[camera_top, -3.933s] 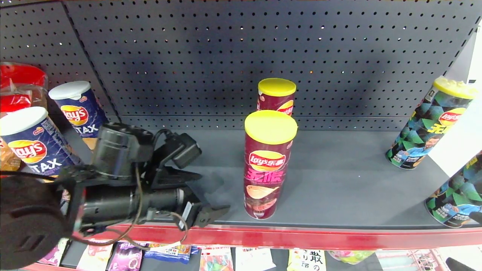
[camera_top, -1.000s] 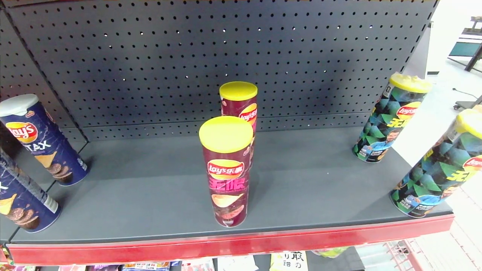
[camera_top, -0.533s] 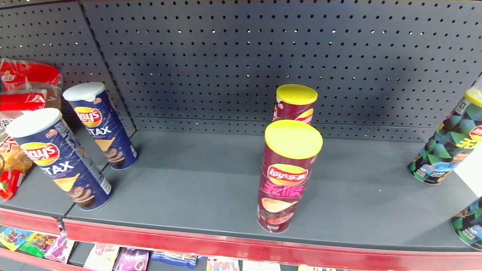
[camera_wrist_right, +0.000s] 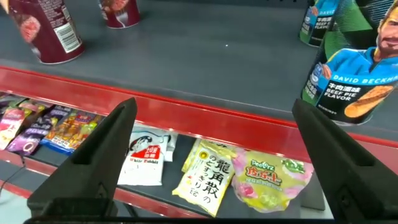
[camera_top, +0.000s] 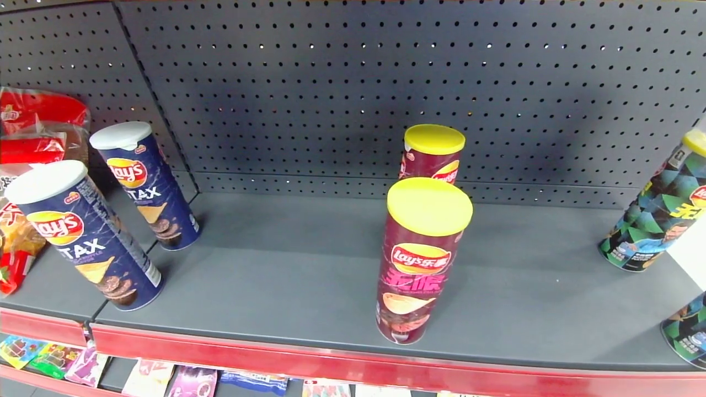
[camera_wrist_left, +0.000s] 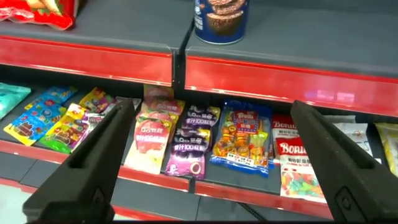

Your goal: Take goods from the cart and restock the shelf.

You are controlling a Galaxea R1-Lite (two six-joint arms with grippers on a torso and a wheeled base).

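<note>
Left tool [camera_wrist_left: 212, 106] and right tool [camera_wrist_right: 214, 106] both gape wide.

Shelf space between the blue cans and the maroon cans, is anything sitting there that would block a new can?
Nothing visible does. Only grey shelf surface shows between the front blue can and the front maroon can; the low red lip runs along its front.

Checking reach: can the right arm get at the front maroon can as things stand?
Probably yes. The right gripper is open and empty, outside the shelf's red lip. The front maroon can stands near that edge with nothing in front of it, and the rear maroon can is behind it.
</note>
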